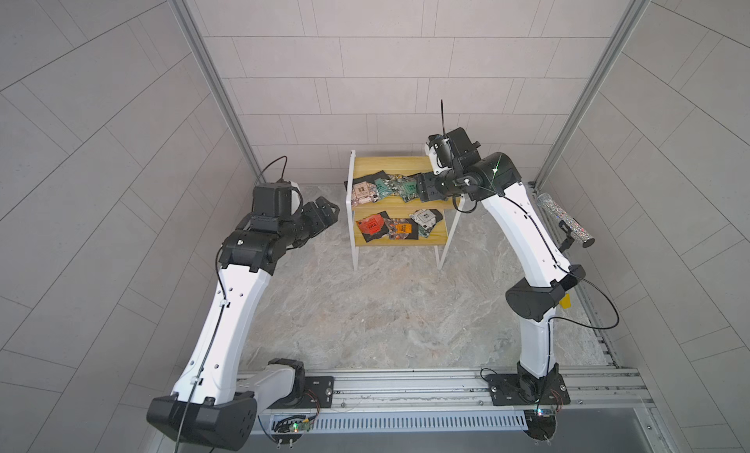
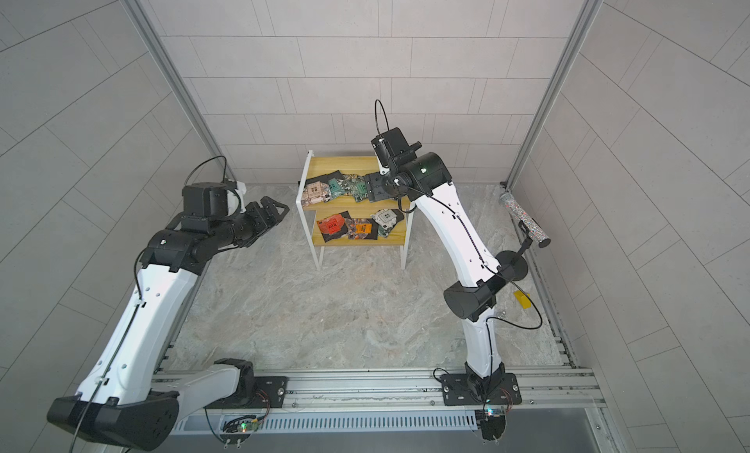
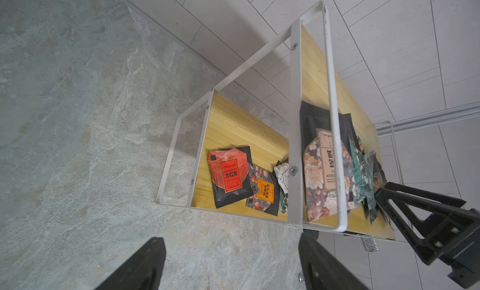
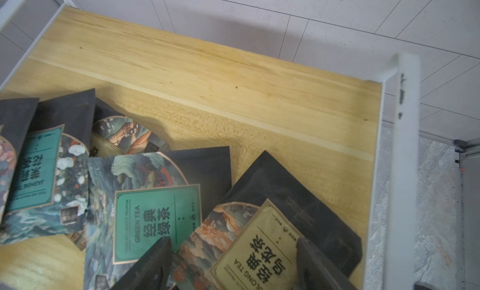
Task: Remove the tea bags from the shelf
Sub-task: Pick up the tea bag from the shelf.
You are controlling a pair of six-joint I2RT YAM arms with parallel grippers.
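The shelf (image 1: 385,164) stands at the table's far side, two yellow boards in a white frame. Upper board: overlapping heap of tea bags (image 1: 385,189), with a pink-floral bag (image 3: 322,171) at the left end, then the jasmine bag (image 4: 39,169), green tea bag (image 4: 155,218), oolong bag (image 4: 255,249) and one more half buried. Lower board: red bag (image 1: 371,224), orange bag (image 1: 401,228) and white bag (image 1: 424,219), overlapping. The right gripper (image 4: 232,265) has its jaws spread, straddling the oolong bag; contact unclear, nothing pinched. The left gripper (image 1: 330,213) has its jaws spread, empty, in the air just beside the shelf's left frame.
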